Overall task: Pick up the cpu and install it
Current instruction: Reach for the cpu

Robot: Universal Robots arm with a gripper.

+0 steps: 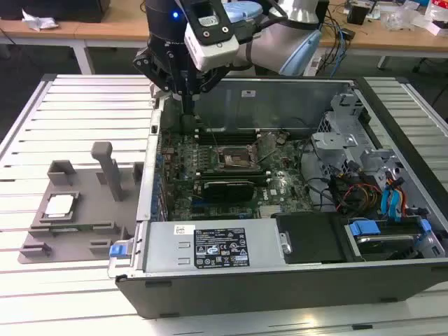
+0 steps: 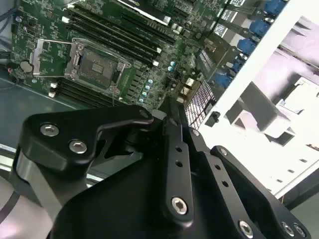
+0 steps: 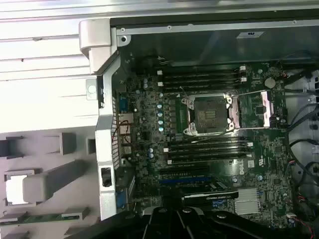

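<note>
The cpu (image 1: pixel 59 205) is a small flat square with a pale silver top. It lies flat in a shallow pocket of the grey tray (image 1: pixel 84 234). The tray sits on the slatted bench (image 1: pixel 91 105), just beside the open case (image 1: pixel 280 280) on the exterior view's left. In the first wrist view the cpu (image 3: pixel 15 189) comes up as a bright white square in that same pocket, outside the case wall.

The arm (image 1: pixel 280 42) reaches over the far corner of the case on the exterior view's left, with its black jaws pointing down above the edge of the motherboard (image 1: pixel 280 185). The jaws look drawn together to a narrow point and hold nothing. In the second wrist view the fingers (image 2: pixel 173 112) meet at the tip. They are well apart from the cpu, and I can't see them touching anything.

In the middle of the board the socket (image 1: pixel 234 158) has its metal frame swung open, showing the dark square inside.
</note>
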